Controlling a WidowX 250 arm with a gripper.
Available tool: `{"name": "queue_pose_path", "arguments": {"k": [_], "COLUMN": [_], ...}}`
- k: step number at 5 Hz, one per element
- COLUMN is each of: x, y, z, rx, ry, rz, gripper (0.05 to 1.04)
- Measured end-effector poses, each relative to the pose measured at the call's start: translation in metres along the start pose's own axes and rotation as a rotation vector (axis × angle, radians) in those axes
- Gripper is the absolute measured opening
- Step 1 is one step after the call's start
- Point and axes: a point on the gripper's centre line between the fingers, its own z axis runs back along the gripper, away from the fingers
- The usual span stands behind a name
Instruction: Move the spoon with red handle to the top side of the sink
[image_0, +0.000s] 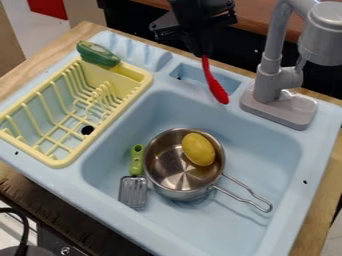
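At the top centre, the black gripper (201, 53) hangs over the sink's back rim and is shut on the spoon. Its red handle (215, 87) points down and slightly right, with the thick end lowest, in front of the small recess between the drying rack and the faucet. The spoon's other end is hidden in the dark of the gripper. The light blue sink (267, 145) spreads out below.
A metal pot (168, 167) holding a yellow oval object (198, 149) sits in the basin, its handle toward the lower right. Left of it lies a green-handled spatula (133, 191). A yellow rack (67, 159) with a green object (97, 53) stands left; the grey faucet (269, 75) rises right.
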Motion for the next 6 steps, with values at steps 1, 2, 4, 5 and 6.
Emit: {"name": "queue_pose_path", "arguments": {"k": [1,2,4,5,6], "x": [0.0,-0.001,-0.005,-0.008,-0.01], "y": [-0.001,-0.003,0.004,0.01,0.016], "z": [-0.008,-0.008,-0.015,-0.016,-0.015], "rx": [0.025,0.014,0.006,0.008,0.046], "ry": [0.003,0.008,0.043,0.067,0.083], "rz": [-0.002,-0.036,-0.014,-0.007,0.017], "gripper": [0.053,0.053,0.053,0.072,0.216]}}
